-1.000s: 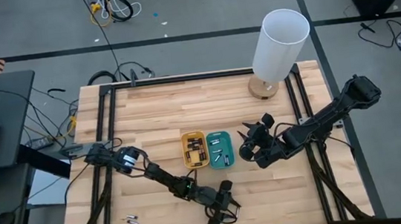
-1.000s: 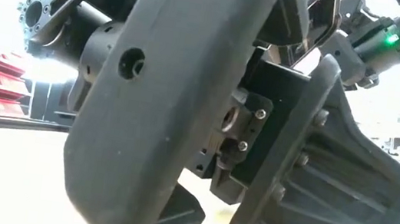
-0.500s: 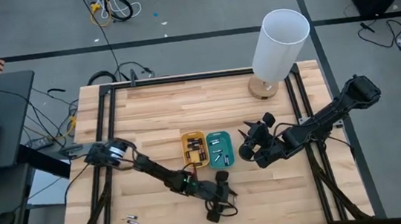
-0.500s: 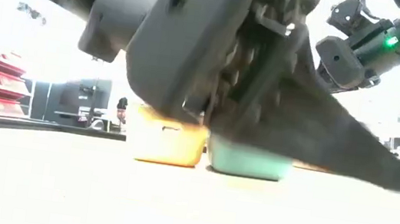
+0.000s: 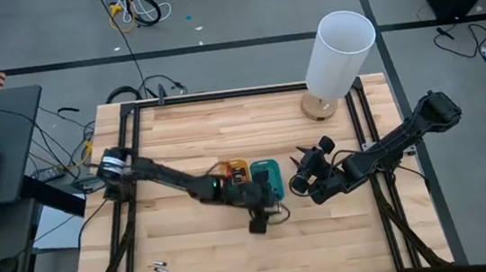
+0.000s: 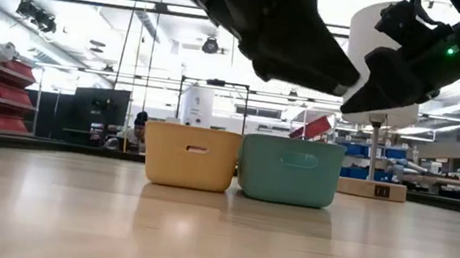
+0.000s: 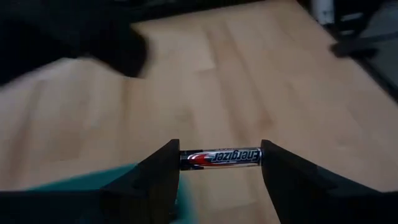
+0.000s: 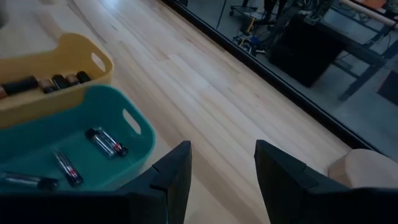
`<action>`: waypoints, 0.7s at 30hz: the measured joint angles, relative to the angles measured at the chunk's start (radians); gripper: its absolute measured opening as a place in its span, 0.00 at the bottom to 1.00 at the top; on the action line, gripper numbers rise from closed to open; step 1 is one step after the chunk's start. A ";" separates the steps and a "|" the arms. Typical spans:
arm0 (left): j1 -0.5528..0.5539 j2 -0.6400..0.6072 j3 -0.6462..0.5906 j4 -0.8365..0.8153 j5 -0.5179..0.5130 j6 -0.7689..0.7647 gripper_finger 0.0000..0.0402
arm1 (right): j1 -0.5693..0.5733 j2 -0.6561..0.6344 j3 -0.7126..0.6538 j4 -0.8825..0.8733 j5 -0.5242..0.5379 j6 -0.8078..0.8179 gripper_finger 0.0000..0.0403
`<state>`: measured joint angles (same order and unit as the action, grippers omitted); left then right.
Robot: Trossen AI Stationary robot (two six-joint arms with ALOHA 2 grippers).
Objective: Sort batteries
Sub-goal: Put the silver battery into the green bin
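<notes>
A silver-and-black battery is held in my left gripper, which hangs above the near edge of the teal tray, in front of the yellow tray. Both trays stand side by side mid-table and hold batteries. Two more batteries lie on the wood at the near left. My right gripper hovers open just right of the teal tray, with nothing between its fingers. My left gripper pinches the battery by its two ends between the two fingertips, so the battery spans the gap crosswise. It comes in slanting downward. The battery lies level and is lifted clear above the table and the teal tray's edge.
A white cylindrical lamp on a round wooden base stands at the far right. Black rails run along the table's left and right sides. Bare wood stretches in front of the trays.
My left gripper has risen from the tabletop near the front edge and swung toward the far edge, ending beside the teal tray. In the low view it has cleared out from in front of the camera, and both trays now show.
</notes>
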<state>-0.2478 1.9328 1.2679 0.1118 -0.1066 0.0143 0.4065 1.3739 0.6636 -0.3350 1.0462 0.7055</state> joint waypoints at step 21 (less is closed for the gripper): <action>0.216 -0.031 -0.081 -0.093 0.123 -0.069 0.61 | -0.077 0.000 0.000 -0.083 0.011 0.006 0.40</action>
<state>-0.0321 1.9017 1.1870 0.0187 0.0162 -0.0545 0.3294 1.3739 0.6636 -0.4179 1.0576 0.7113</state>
